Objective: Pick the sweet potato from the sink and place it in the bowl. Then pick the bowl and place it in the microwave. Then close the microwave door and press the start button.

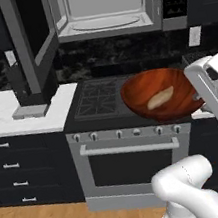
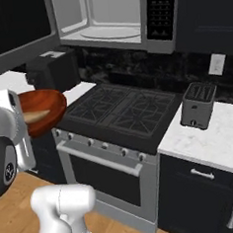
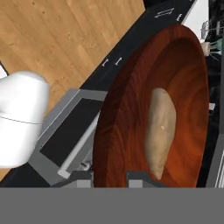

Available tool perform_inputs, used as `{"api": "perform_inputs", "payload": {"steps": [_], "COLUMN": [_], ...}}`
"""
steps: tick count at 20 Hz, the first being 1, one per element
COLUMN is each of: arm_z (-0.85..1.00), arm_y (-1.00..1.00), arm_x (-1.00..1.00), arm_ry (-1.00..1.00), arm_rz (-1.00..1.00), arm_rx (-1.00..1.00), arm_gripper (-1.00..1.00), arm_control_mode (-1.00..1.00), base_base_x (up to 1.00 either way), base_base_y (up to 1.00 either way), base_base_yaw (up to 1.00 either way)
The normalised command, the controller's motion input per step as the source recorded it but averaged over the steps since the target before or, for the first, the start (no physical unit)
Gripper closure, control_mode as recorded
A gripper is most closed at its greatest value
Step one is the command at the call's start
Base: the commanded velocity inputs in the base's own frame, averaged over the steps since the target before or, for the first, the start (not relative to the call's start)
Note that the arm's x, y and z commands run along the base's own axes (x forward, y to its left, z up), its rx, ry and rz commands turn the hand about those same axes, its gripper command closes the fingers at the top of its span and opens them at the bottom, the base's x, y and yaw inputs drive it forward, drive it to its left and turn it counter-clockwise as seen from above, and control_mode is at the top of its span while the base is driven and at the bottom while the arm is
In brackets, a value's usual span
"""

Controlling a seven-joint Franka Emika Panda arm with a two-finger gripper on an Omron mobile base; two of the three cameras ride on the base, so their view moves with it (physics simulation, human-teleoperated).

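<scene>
Microwave door point(image 1: 28, 46): swung wide open at the far left of the left base view, its dark panel hanging edge-on above the white counter point(image 1: 10, 110). It leaves the cavity free, so no door move is needed before loading.

Microwave point(image 1: 108, 7): mounted above the stove, pale cavity and round turntable point(image 1: 103, 24) exposed, dark control panel at its right. The opening sits well above the bowl.

Stove point(image 1: 99, 100): black gas cooktop with an oven and a knob row below. The bowl hangs over its front right part in the left base view, apart from the grates.

Bowl point(image 1: 160, 93): glossy reddish-brown, lifted and carried tilted, its inside turned toward the left base camera. In the hand view its rim runs straight down into the fingertips.

Sweet potato point(image 1: 160, 98): pale tan, lying inside the bowl on the sloping wall, already out of the sink.

Gripper point(image 3: 110, 178): narrowly closed, pinching the bowl's rim between the two tips.

Toaster point(image 2: 198, 105): grey, on the counter right of the stove, well apart from the bowl.

Step in hand: carrying the loaded bowl up to the microwave.

Doing it well: level the bowl before raising it, since the tilt could let the tuber slide out. Lift slowly, because a rim pinch may let the bowl swivel. Clear the cavity's lower lip, then set the bowl centred on the turntable.
</scene>
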Motion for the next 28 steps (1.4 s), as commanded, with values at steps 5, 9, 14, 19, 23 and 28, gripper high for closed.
{"api": "perform_inputs", "payload": {"steps": [5,9,14,19,23,28], "arm_z": [0.00,0.00,0.00,0.00,0.00,0.00], "arm_y": [0.00,0.00,0.00,0.00,0.00,0.00], "arm_x": [0.00,0.00,0.00,0.00,0.00,0.00], "arm_ry": [0.00,0.00,0.00,0.00,0.00,0.00], "arm_rz": [0.00,0.00,0.00,0.00,0.00,0.00], "arm_rx": [0.00,0.00,0.00,0.00,0.00,0.00], "arm_gripper": [1.00,1.00,1.00,1.00,1.00,1.00], "arm_control_mode": [1.00,1.00,1.00,1.00,1.00,1.00], "base_base_x": [0.75,0.90,0.63,0.06,0.05,0.01], "base_base_y": [-0.29,-0.05,0.01,0.00,0.00,0.00], "base_base_yaw": [0.24,0.25,0.29,0.49,0.30,0.24]}}
